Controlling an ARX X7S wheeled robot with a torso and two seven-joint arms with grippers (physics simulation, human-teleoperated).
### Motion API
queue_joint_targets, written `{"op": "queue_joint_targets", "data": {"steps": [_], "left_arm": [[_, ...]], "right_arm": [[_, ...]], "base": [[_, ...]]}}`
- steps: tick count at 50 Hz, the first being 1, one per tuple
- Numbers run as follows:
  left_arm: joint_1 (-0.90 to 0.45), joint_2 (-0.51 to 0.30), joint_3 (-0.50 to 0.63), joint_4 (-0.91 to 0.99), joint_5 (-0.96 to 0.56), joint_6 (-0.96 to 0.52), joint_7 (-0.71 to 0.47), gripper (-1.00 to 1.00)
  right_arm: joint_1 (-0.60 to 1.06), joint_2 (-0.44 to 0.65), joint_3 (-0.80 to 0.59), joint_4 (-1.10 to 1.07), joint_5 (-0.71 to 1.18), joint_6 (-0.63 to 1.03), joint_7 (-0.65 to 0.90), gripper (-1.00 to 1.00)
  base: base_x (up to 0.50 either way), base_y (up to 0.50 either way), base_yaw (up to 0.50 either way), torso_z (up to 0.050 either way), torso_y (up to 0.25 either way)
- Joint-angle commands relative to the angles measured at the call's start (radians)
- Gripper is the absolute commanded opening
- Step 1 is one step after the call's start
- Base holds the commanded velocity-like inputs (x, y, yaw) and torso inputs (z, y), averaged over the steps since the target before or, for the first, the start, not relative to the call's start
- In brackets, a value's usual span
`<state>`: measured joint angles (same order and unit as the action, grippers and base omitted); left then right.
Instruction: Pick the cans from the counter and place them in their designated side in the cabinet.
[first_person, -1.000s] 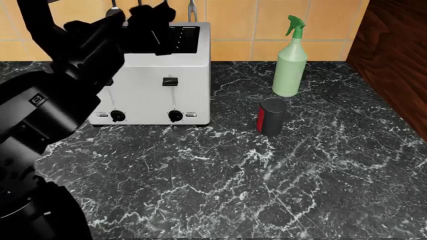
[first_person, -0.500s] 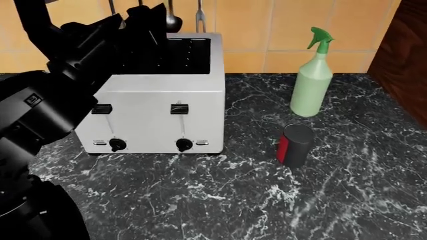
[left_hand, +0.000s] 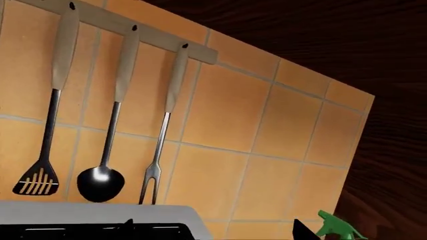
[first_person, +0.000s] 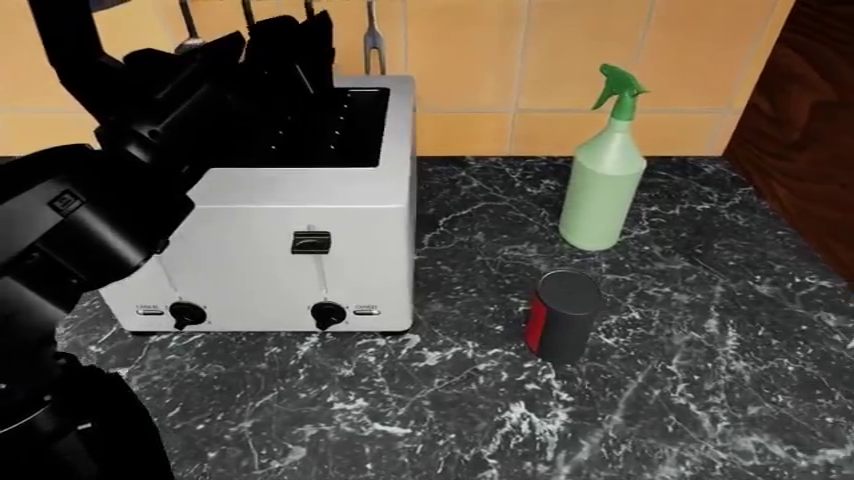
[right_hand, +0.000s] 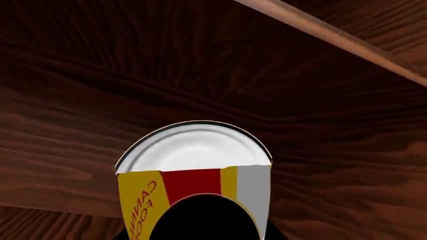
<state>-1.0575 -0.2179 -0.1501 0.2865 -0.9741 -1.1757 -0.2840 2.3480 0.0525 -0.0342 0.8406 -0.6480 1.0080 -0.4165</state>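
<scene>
Dark can (first_person: 561, 315) stands alone on counter (first_person: 694, 400); you get open worktop in front and to its right. Toaster (first_person: 267, 250) blocks its left, spray bottle (first_person: 603, 165) stands close behind. Left arm (first_person: 94, 200) looms over toaster. Red-and-yellow can (right_hand: 193, 185) sits near wood panel (right_hand: 200, 65) in right wrist view.

A slotted spatula (left_hand: 40, 175), a ladle (left_hand: 101, 182) and a fork (left_hand: 152, 177) hang on a wooden rail (left_hand: 153, 37) against orange tiles (left_hand: 227, 115). The green spray bottle top (left_hand: 335, 227) shows near the toaster (left_hand: 100, 217).
</scene>
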Motion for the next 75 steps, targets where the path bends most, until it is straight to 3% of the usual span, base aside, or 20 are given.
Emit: {"op": "queue_joint_targets", "data": {"steps": [1, 7, 27, 47, 48, 75], "left_arm": [[0.002, -0.001, 0.015, -0.009, -0.002, 0.01, 0.001, 1.0], [-0.001, 0.001, 0.018, -0.005, -0.011, 0.003, -0.01, 1.0], [0.003, -0.01, 0.035, -0.023, -0.007, 0.02, -0.012, 1.0], [-0.018, -0.007, 0.029, -0.05, -0.05, -0.015, -0.047, 1.0], [-0.017, -0.007, 0.03, -0.05, -0.05, -0.013, -0.045, 1.0], [-0.004, -0.022, 0.042, -0.056, -0.057, 0.014, -0.04, 1.0]], "right_arm": [[0.008, 0.0, -0.012, 0.004, 0.018, 0.0, 0.027, -1.0], [0.008, 0.009, -0.013, -0.006, -0.011, 0.009, 0.001, -1.0], [0.008, 0.015, -0.016, 0.052, -0.001, -0.013, -0.071, -1.0], [0.008, 0.038, -0.032, 0.176, 0.05, 0.041, -0.039, -1.0], [0.008, 0.038, -0.032, 0.177, 0.047, 0.043, -0.041, 1.0], [0.008, 0.046, -0.028, 0.174, 0.056, -0.006, 0.005, 1.0]], "base": [[0.0, -0.5, 0.0, 0.0, 0.0], [0.0, -0.5, 0.0, 0.0, 0.0], [0.09, 0.03, 0.0, 0.0, 0.001], [0.0, 0.0, 0.0, 0.0, 0.0], [0.0, 0.0, 0.0, 0.0, 0.0], [0.0, 0.0, 0.0, 0.0, 0.0]]}}
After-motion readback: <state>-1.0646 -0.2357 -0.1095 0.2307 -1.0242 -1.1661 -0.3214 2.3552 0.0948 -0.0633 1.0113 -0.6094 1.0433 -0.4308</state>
